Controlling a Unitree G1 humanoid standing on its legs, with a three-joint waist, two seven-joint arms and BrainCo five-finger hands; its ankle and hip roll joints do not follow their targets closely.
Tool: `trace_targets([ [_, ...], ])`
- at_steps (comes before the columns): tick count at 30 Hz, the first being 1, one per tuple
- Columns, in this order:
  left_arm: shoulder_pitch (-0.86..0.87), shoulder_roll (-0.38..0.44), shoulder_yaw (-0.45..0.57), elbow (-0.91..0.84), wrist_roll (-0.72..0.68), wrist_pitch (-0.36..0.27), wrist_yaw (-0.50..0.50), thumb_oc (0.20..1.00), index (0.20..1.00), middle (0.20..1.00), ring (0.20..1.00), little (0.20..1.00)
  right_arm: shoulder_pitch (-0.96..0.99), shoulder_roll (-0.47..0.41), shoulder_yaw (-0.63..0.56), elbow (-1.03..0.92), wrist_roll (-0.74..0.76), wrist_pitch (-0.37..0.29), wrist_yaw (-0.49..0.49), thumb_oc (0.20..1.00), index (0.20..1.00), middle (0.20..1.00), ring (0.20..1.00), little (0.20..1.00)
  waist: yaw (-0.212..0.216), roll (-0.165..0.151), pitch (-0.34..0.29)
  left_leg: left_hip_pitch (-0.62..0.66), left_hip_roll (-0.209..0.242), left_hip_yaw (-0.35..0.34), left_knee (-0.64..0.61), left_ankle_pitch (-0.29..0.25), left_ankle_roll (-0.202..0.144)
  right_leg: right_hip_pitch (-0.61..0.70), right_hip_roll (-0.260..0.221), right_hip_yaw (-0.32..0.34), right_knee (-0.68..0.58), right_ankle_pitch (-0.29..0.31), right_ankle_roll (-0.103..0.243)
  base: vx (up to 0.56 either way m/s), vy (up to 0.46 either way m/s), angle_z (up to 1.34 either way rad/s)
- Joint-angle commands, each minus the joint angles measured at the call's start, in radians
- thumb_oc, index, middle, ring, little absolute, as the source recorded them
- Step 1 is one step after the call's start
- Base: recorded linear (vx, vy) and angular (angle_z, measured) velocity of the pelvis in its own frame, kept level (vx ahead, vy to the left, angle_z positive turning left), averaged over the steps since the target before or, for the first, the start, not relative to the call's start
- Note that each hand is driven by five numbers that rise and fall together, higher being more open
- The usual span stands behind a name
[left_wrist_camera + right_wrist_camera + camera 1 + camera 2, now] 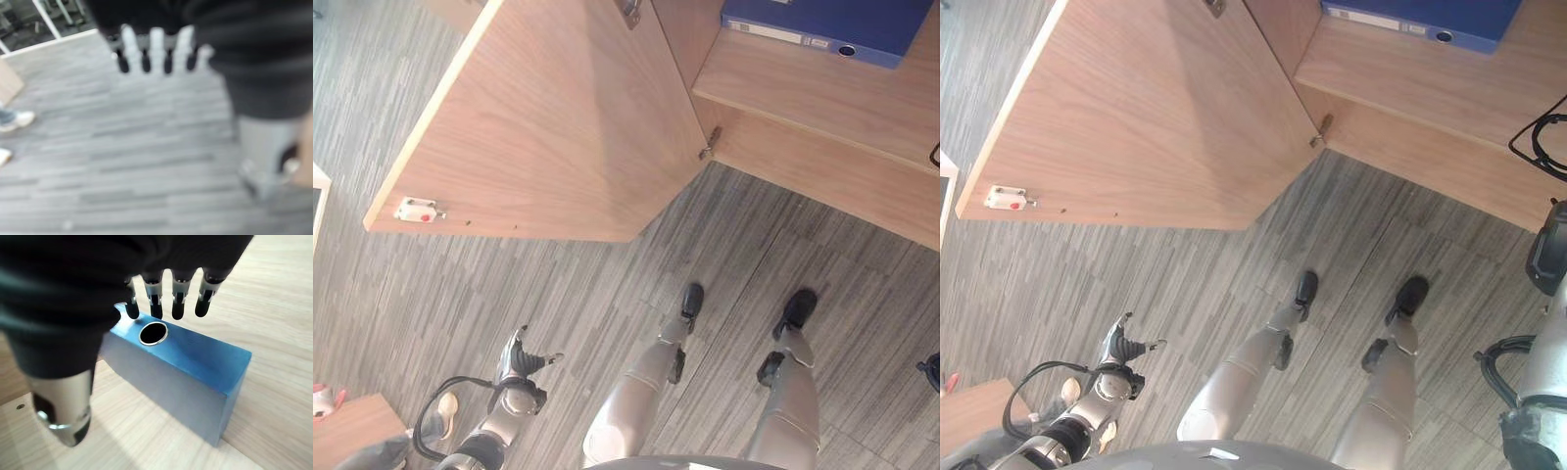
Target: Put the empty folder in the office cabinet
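Cabinet door (pixel 558 127) is swung wide open, and the blue folder (pixel 181 377) already lies flat on the wooden shelf (pixel 822 93) inside. It's empty, so probably light, stiff and a bit slick; the spine by the finger hole (pixel 153 333) looks like the best grab. Right robot hand (pixel 166 296) hovers off to the right of the folder, fingers straight, holding nothing. Left robot hand (pixel 521 360) hangs low, relaxed.

Head stereo downward; wrist views close
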Motion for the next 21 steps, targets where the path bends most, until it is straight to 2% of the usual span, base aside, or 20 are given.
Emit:
trace_targets([
  [1, 0.001, 0.075, 0.050, 0.087, -0.026, 0.007, 0.016, 1.000, 1.000, 1.000, 1.000, 1.000, -0.073, -0.088, 0.105, -0.023, -0.073, -0.010, 0.023, 1.000, 1.000, 1.000, 1.000, 1.000, 0.037, 0.003, 0.028, -0.011, 0.050, 0.030, -0.093, -0.060, -0.033, 0.043, -0.005, 0.028, 0.195, -0.289, 0.052, 0.00, 0.000, 0.00],
  [7, -0.008, 0.074, 0.046, 0.092, -0.027, 0.008, 0.019, 1.000, 1.000, 1.000, 1.000, 1.000, -0.077, -0.086, 0.118, 0.030, -0.102, 0.028, -0.003, 1.000, 1.000, 1.000, 1.000, 1.000, 0.030, -0.003, 0.033, -0.015, 0.052, 0.034, -0.089, -0.061, -0.032, 0.039, -0.002, 0.031, 0.199, -0.287, 0.049, 0.00, 0.000, 0.00],
  [8, -0.012, 0.075, 0.044, 0.095, -0.027, 0.009, 0.019, 1.000, 1.000, 1.000, 1.000, 1.000, -0.089, -0.087, 0.126, 0.062, -0.110, 0.052, -0.014, 1.000, 1.000, 1.000, 1.000, 1.000, 0.028, -0.005, 0.033, -0.016, 0.054, 0.034, -0.087, -0.062, -0.032, 0.038, -0.001, 0.033, 0.200, -0.288, 0.048, 0.00, 0.000, 0.00],
  [9, -0.026, 0.080, 0.041, 0.107, -0.025, 0.014, 0.021, 1.000, 1.000, 1.000, 1.000, 1.000, -0.101, -0.086, 0.148, 0.126, -0.142, 0.120, -0.033, 1.000, 1.000, 1.000, 1.000, 1.000, 0.022, -0.015, 0.033, -0.018, 0.055, 0.036, -0.085, -0.063, -0.032, 0.038, 0.001, 0.030, 0.199, -0.286, 0.046, 0.00, 0.000, 0.00],
  [10, -0.031, 0.078, 0.042, 0.110, -0.026, 0.013, 0.021, 1.000, 1.000, 1.000, 1.000, 1.000, -0.121, -0.089, 0.161, 0.139, -0.144, 0.128, -0.030, 1.000, 1.000, 1.000, 1.000, 1.000, 0.022, -0.014, 0.035, -0.019, 0.055, 0.037, -0.085, -0.063, -0.032, 0.036, 0.001, 0.030, 0.199, -0.286, 0.046, 0.00, 0.000, 0.00],
  [11, -0.041, 0.081, 0.036, 0.117, -0.024, 0.014, 0.023, 1.000, 1.000, 1.000, 1.000, 1.000, -0.129, -0.091, 0.178, 0.173, -0.162, 0.163, -0.041, 1.000, 1.000, 1.000, 1.000, 1.000, 0.016, -0.021, 0.034, -0.020, 0.056, 0.037, -0.085, -0.063, -0.033, 0.037, 0.001, 0.030, 0.198, -0.284, 0.045, 0.00, 0.000, 0.00],
  [12, -0.068, 0.083, 0.025, 0.131, -0.028, 0.014, 0.027, 1.000, 1.000, 1.000, 1.000, 1.000, -0.169, -0.095, 0.229, 0.253, -0.205, 0.252, -0.046, 1.000, 1.000, 1.000, 1.000, 1.000, 0.009, -0.032, 0.034, -0.024, 0.058, 0.039, -0.082, -0.064, -0.034, 0.035, 0.004, 0.030, 0.196, -0.283, 0.042, 0.00, 0.000, 0.00],
  [13, -0.086, 0.081, 0.019, 0.142, -0.030, 0.014, 0.028, 1.000, 1.000, 1.000, 1.000, 1.000, -0.193, -0.099, 0.256, 0.300, -0.220, 0.292, -0.045, 1.000, 1.000, 1.000, 1.000, 1.000, 0.005, -0.035, 0.035, -0.026, 0.060, 0.039, -0.081, -0.064, -0.034, 0.034, 0.005, 0.029, 0.196, -0.282, 0.040, 0.00, 0.000, 0.00],
  [15, -0.092, 0.077, 0.018, 0.146, -0.031, 0.013, 0.027, 1.000, 1.000, 1.000, 1.000, 1.000, -0.215, -0.103, 0.272, 0.315, -0.221, 0.299, -0.038, 1.000, 1.000, 1.000, 1.000, 1.000, 0.006, -0.033, 0.037, -0.027, 0.060, 0.039, -0.081, -0.064, -0.034, 0.032, 0.005, 0.029, 0.196, -0.282, 0.040, 0.00, 0.000, 0.00],
  [16, -0.112, 0.073, 0.015, 0.164, -0.032, 0.014, 0.026, 1.000, 1.000, 1.000, 1.000, 1.000, -0.213, -0.104, 0.285, 0.354, -0.231, 0.345, -0.043, 1.000, 1.000, 1.000, 1.000, 1.000, -0.002, -0.036, 0.038, -0.028, 0.062, 0.039, -0.081, -0.064, -0.035, 0.033, 0.007, 0.028, 0.194, -0.281, 0.037, 0.00, -0.007, -0.04],
  [18, -0.134, 0.066, 0.014, 0.183, -0.038, 0.011, 0.023, 1.000, 1.000, 1.000, 1.000, 1.000, -0.201, -0.094, 0.285, 0.354, -0.241, 0.374, -0.052, 1.000, 1.000, 1.000, 1.000, 1.000, -0.007, -0.039, 0.042, -0.028, 0.063, 0.039, -0.079, -0.064, -0.035, 0.032, 0.010, 0.028, 0.196, -0.279, 0.034, 0.00, -0.010, -0.05],
  [21, -0.145, 0.061, 0.019, 0.193, -0.039, 0.011, 0.020, 1.000, 1.000, 1.000, 1.000, 1.000, -0.191, -0.068, 0.279, 0.354, -0.247, 0.374, -0.054, 1.000, 1.000, 1.000, 1.000, 1.000, -0.012, -0.049, 0.049, -0.028, 0.066, 0.040, -0.079, -0.063, -0.035, 0.031, 0.013, 0.028, 0.197, -0.277, 0.032, 0.00, -0.012, -0.05],
])
